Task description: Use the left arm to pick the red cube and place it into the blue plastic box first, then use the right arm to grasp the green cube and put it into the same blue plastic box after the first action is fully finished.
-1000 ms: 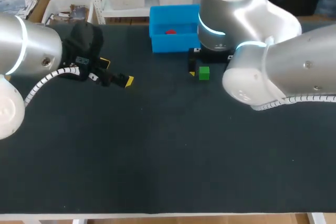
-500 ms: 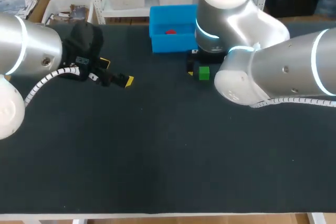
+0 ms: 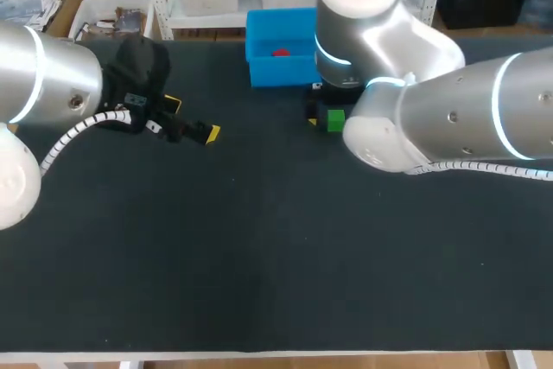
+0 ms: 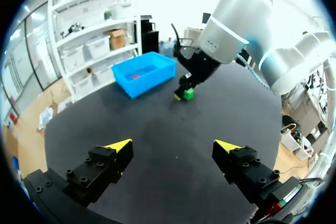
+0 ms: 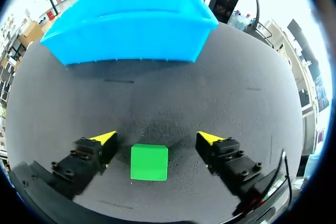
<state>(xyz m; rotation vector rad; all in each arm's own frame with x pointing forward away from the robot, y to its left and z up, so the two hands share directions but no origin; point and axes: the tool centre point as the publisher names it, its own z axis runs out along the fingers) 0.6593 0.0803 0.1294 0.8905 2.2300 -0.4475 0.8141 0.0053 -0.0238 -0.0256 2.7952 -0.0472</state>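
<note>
Two arms share our table [image 3: 259, 257], and only one has shifted in the last second. Our right arm has swung its bulky elbow and wrist a little toward the table's left side, so that its housing now hides part of the blue plastic box's [image 3: 259, 71] right end. Its gripper [image 5: 157, 138] hangs low over the green cube [image 5: 149, 162], fingers spread wide, one on each side of the cube with a gap at both faces, gripping nothing. The green cube has not moved: it sits on the table just in front of the box, toward the box's right end. The box itself stands at the middle of the table's far edge, and the red cube [image 3: 281, 53] lies inside it as before. Our left arm has held its place over the far left part of the table, well apart from the box. Its gripper [image 4: 173, 145] is wide open and empty above bare table, just as it was a second ago.
</note>
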